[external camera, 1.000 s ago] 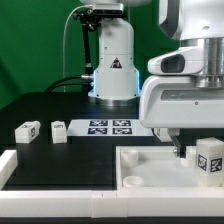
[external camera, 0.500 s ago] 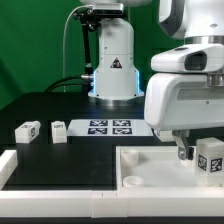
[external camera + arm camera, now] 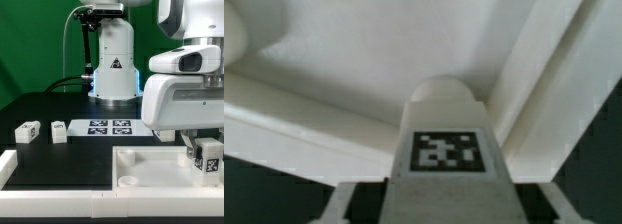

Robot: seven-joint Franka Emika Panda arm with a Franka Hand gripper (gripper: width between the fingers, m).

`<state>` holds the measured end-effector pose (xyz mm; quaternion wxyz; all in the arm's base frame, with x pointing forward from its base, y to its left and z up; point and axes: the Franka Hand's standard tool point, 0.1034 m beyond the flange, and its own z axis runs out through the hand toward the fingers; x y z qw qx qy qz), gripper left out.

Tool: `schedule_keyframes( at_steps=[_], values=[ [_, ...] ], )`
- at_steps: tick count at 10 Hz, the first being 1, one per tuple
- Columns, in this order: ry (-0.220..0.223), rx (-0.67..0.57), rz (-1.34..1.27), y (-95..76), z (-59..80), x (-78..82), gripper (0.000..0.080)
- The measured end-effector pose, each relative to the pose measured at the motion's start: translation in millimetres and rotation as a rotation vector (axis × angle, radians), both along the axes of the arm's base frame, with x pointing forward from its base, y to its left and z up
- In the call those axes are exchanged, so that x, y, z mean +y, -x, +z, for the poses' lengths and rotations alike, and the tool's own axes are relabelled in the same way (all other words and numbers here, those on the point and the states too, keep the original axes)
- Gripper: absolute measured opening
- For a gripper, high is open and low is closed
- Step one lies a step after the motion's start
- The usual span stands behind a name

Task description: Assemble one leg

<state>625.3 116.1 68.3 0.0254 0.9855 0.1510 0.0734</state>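
My gripper (image 3: 200, 152) is shut on a leg (image 3: 209, 157), a chunky white block with a black-and-white tag. It holds the leg standing in the right part of the large flat white tray-like piece (image 3: 150, 160). In the wrist view the leg (image 3: 446, 120) points away from the camera between my fingers (image 3: 349, 205), with its tag facing the camera and the tray piece's raised rim (image 3: 331, 110) beside it. Two more legs (image 3: 27, 130) (image 3: 58, 129) lie on the black table at the exterior view's left.
The marker board (image 3: 110, 127) lies flat in front of the robot base (image 3: 113, 70). A white raised border (image 3: 15, 165) runs along the front left of the table. The tray piece has a round corner hole (image 3: 130, 182) near its front.
My gripper has shifted a little toward the exterior view's right and closed on the leg. The other legs have not moved; the tray piece has shifted slightly to the left.
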Motion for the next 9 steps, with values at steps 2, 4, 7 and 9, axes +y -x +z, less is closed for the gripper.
schedule_keyframes(
  at_steps=[2, 4, 7, 9],
  values=[
    [-0.033, -0.004, -0.197, 0.2, -0.4, 0.4, 0.0293],
    [-0.092, -0.009, -0.509, 0.8, -0.2, 4.3, 0.0293],
    [-0.162, -0.019, -0.920, 2.9, -1.8, 8.4, 0.0293],
    [-0.206, -0.024, -1.168, 3.4, -1.8, 9.6, 0.0293]
  ],
)
